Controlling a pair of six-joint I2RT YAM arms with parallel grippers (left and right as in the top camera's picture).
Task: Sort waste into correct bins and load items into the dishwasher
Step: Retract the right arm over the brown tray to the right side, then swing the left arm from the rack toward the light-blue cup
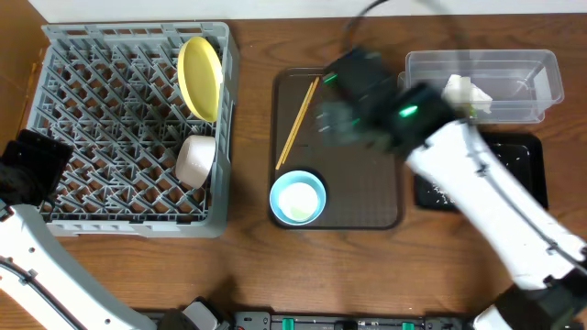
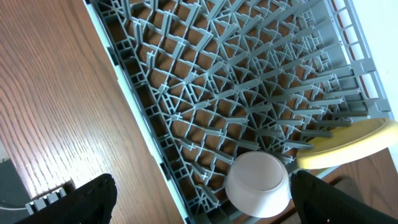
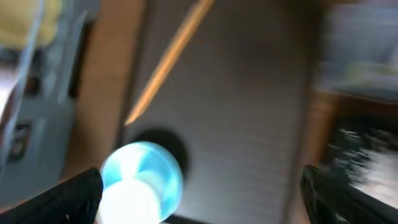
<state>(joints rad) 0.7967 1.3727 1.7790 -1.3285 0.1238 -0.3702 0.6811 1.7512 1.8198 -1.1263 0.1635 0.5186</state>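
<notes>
The large square grey plastic dish rack fills the left of the counter. Its left and middle peg rows stand free, while a round yellow plate on edge and a small cream cup on its side block the right rows. On the dark brown serving tray, thin wooden chopsticks line the left edge and a light blue bowl takes the near-left corner; the near-right is bare. The white right arm crosses above the shallow black rectangular tray.
</notes>
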